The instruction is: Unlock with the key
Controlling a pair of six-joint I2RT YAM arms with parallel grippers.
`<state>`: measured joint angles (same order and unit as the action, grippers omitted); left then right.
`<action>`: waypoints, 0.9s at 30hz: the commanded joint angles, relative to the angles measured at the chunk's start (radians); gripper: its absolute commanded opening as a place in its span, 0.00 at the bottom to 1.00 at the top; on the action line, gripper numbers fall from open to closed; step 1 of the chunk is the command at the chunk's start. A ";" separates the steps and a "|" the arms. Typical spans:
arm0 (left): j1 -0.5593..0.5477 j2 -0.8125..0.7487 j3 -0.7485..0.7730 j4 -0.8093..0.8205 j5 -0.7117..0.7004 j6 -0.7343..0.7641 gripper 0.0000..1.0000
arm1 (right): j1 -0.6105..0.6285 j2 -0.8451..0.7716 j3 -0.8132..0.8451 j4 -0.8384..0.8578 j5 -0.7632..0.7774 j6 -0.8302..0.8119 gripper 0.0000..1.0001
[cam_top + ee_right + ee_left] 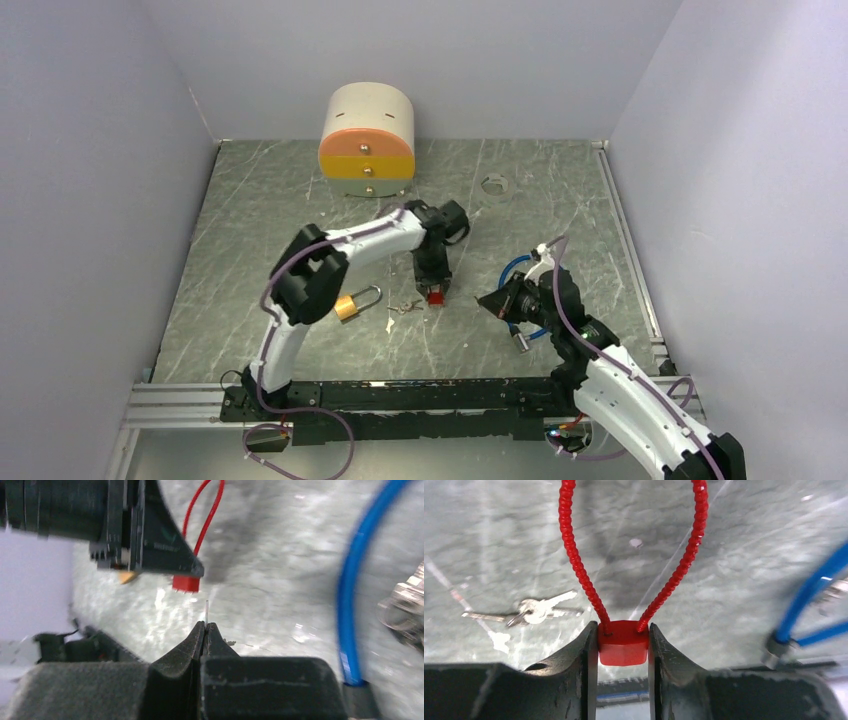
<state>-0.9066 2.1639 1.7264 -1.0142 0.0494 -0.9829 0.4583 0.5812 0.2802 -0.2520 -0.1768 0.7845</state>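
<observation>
Red cable lock (623, 649) clamped by its body in left gripper (623, 629), right gripper (205, 628) pinched tight on thin metal sliver (206, 611), loose keys (536, 610) lying mid-bench beside the lock.

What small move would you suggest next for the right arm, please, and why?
Probably ease the right gripper forward, lining its thin metal blade, likely a key, up with the red lock body. The left gripper clamps that body on both sides, and the blade's tip sits close to it in the right wrist view. The keyhole itself isn't visible.
</observation>
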 commanded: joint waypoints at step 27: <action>0.501 -0.625 -0.130 -0.046 0.682 -0.157 0.03 | 0.259 0.559 0.521 0.589 -0.223 0.002 0.00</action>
<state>-0.4114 1.5879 1.5852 -1.0603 0.6506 -1.1465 0.7143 1.1397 0.7578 0.2661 -0.4194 0.7963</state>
